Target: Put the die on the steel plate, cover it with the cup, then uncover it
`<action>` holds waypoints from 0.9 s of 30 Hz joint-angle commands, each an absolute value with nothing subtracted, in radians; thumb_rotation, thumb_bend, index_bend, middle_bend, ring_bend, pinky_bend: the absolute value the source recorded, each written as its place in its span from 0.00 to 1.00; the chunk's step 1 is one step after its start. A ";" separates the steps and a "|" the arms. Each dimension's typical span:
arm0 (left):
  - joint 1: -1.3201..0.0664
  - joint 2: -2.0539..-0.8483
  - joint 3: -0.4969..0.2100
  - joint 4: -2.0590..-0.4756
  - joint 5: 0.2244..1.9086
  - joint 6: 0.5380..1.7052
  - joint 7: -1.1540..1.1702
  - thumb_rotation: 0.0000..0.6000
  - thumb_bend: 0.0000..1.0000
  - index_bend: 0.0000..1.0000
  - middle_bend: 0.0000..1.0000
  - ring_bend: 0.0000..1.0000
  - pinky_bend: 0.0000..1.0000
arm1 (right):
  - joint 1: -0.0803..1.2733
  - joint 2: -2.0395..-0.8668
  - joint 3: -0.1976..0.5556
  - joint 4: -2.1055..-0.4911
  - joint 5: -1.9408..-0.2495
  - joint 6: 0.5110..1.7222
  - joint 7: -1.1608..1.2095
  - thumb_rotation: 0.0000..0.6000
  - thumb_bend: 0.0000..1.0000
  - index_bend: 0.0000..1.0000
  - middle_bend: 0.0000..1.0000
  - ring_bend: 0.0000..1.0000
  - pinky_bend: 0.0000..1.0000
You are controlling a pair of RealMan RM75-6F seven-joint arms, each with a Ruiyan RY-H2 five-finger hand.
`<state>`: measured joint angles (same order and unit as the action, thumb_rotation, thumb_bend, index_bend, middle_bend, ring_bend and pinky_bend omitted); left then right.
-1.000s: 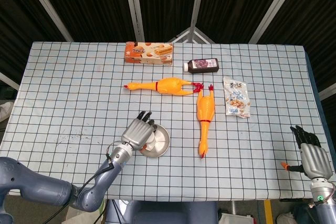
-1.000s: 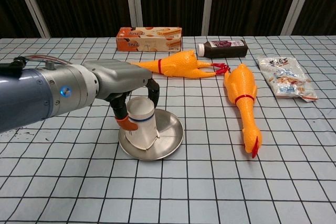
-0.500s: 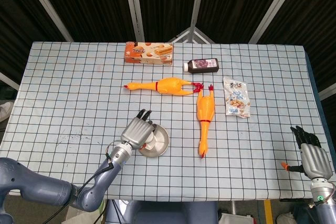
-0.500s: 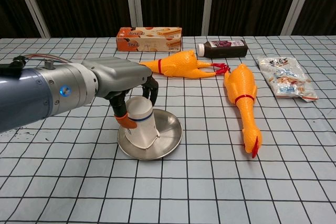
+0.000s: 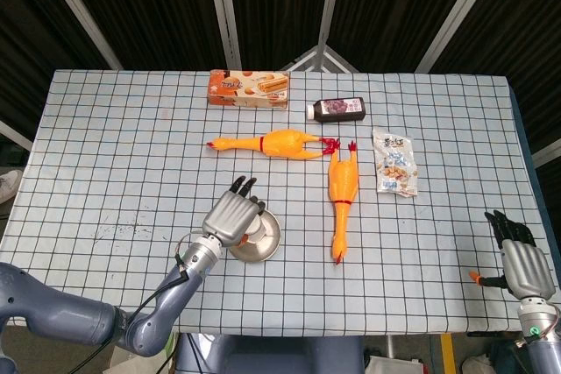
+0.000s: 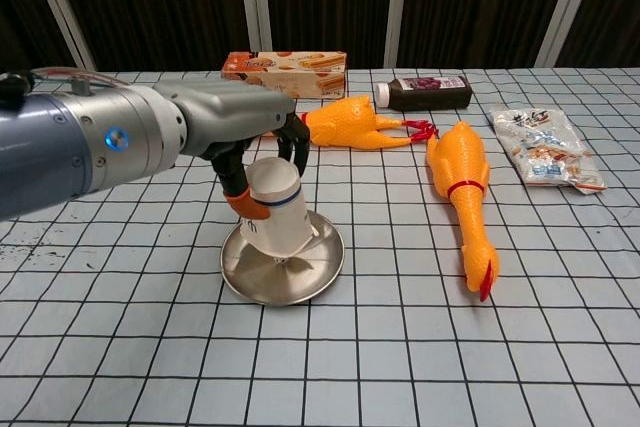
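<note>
From the head view, the left robot hand (image 5: 233,217) wraps around the upturned cup (image 5: 252,227) over the steel plate (image 5: 263,246) near the worktop's (image 5: 131,164) front edge, while the right robot hand (image 5: 523,262) rests idle at the front right corner, fingers loosely apart and holding nothing. In the chest view the cup (image 6: 276,209) is pinched between thumb and fingers (image 6: 293,141) and tipped, its rim raised off the plate (image 6: 320,267), apparently to uncover the die; something small shows beneath the rim, directly under the hand, though whether it is the die cannot be told.
</note>
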<state>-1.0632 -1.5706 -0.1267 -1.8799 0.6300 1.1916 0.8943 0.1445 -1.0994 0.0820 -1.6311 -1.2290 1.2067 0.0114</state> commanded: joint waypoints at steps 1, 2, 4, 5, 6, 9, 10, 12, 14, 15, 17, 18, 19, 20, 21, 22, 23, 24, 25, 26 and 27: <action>-1.064 -1.522 -0.160 -1.943 0.636 1.218 0.895 1.00 0.38 0.43 0.39 0.00 0.00 | 0.144 -1.098 0.082 -1.632 -1.231 1.207 0.013 1.00 0.02 0.05 0.00 0.09 0.00; -1.064 -1.509 -0.166 -1.957 0.637 1.225 0.897 1.00 0.38 0.43 0.39 0.00 0.00 | 0.144 -1.098 0.082 -1.631 -1.231 1.207 0.014 1.00 0.02 0.05 0.00 0.09 0.00; -1.059 -1.476 -0.176 -1.989 0.632 1.241 0.900 1.00 0.38 0.43 0.39 0.00 0.00 | 0.143 -1.096 0.082 -1.633 -1.234 1.210 0.016 1.00 0.02 0.05 0.00 0.09 0.00; -1.056 -1.461 -0.178 -1.999 0.628 1.248 0.902 1.00 0.38 0.43 0.39 0.00 0.00 | 0.142 -1.095 0.082 -1.634 -1.234 1.212 0.017 1.00 0.02 0.05 0.00 0.09 0.00; -1.051 -1.437 -0.177 -2.013 0.619 1.256 0.907 1.00 0.38 0.43 0.39 0.00 0.00 | 0.141 -1.094 0.081 -1.635 -1.236 1.213 0.018 1.00 0.02 0.05 0.00 0.09 0.00; -1.031 -1.386 -0.169 -2.028 0.596 1.264 0.900 1.00 0.38 0.43 0.39 0.00 0.00 | 0.139 -1.092 0.080 -1.639 -1.239 1.216 0.019 1.00 0.02 0.05 0.00 0.09 0.00; -1.019 -1.364 -0.164 -2.027 0.581 1.261 0.888 1.00 0.38 0.43 0.39 0.00 0.00 | 0.139 -1.091 0.079 -1.640 -1.240 1.216 0.019 1.00 0.02 0.05 0.00 0.09 0.00; -0.996 -1.333 -0.154 -2.005 0.563 1.247 0.856 1.00 0.38 0.43 0.39 0.00 0.00 | 0.138 -1.090 0.080 -1.643 -1.241 1.220 0.019 1.00 0.02 0.05 0.00 0.09 0.00; -0.972 -1.310 -0.141 -1.967 0.551 1.221 0.816 1.00 0.38 0.43 0.39 0.00 0.00 | 0.137 -1.089 0.080 -1.644 -1.241 1.223 0.019 1.00 0.02 0.05 0.00 0.09 0.00; -0.964 -1.304 -0.137 -1.950 0.549 1.206 0.797 1.00 0.38 0.43 0.38 0.00 0.00 | 0.136 -1.089 0.080 -1.645 -1.241 1.224 0.019 1.00 0.02 0.05 0.00 0.09 0.00; -0.941 -1.295 -0.127 -1.898 0.546 1.167 0.746 1.00 0.38 0.43 0.38 0.00 0.00 | 0.136 -1.090 0.080 -1.645 -1.239 1.223 0.017 1.00 0.02 0.05 0.00 0.09 0.00; -0.932 -1.295 -0.123 -1.874 0.548 1.151 0.725 1.00 0.38 0.43 0.38 0.00 0.00 | 0.137 -1.090 0.081 -1.644 -1.238 1.222 0.016 1.00 0.02 0.05 0.00 0.09 0.00; -0.921 -1.299 -0.118 -1.840 0.555 1.125 0.692 1.00 0.38 0.43 0.38 0.00 0.00 | 0.137 -1.090 0.080 -1.645 -1.236 1.221 0.015 1.00 0.02 0.05 0.00 0.09 0.00; -0.913 -1.303 -0.116 -1.817 0.561 1.108 0.670 1.00 0.38 0.43 0.37 0.00 0.00 | 0.137 -1.091 0.080 -1.644 -1.236 1.220 0.014 1.00 0.02 0.05 0.00 0.09 0.00; -0.903 -1.312 -0.111 -1.782 0.570 1.085 0.640 1.00 0.38 0.43 0.37 0.00 0.00 | 0.138 -1.093 0.080 -1.643 -1.234 1.218 0.010 1.00 0.02 0.05 0.00 0.09 0.00; -0.897 -1.319 -0.108 -1.759 0.577 1.071 0.625 1.00 0.38 0.43 0.37 0.00 0.00 | 0.139 -1.094 0.079 -1.643 -1.233 1.217 0.008 1.00 0.02 0.05 0.00 0.09 0.00; -0.891 -1.330 -0.101 -1.726 0.586 1.051 0.606 1.00 0.38 0.43 0.36 0.00 0.00 | 0.139 -1.095 0.079 -1.644 -1.230 1.215 0.005 1.00 0.02 0.05 0.00 0.09 0.00; -0.887 -1.338 -0.098 -1.706 0.590 1.040 0.596 1.00 0.38 0.43 0.36 0.00 0.00 | 0.139 -1.096 0.078 -1.643 -1.229 1.214 0.003 1.00 0.02 0.05 0.00 0.09 0.00; -0.883 -1.351 -0.094 -1.676 0.594 1.025 0.583 1.00 0.38 0.43 0.36 0.00 0.00 | 0.141 -1.096 0.079 -1.643 -1.227 1.212 0.001 1.00 0.02 0.05 0.00 0.09 0.00; -0.880 -1.359 -0.092 -1.659 0.597 1.017 0.575 1.00 0.38 0.43 0.36 0.00 0.00 | 0.142 -1.097 0.080 -1.642 -1.226 1.212 -0.001 1.00 0.02 0.05 0.00 0.09 0.00; -0.877 -1.371 -0.089 -1.635 0.600 1.007 0.565 1.00 0.38 0.43 0.36 0.00 0.00 | 0.142 -1.098 0.080 -1.642 -1.225 1.211 -0.002 1.00 0.02 0.05 0.00 0.09 0.00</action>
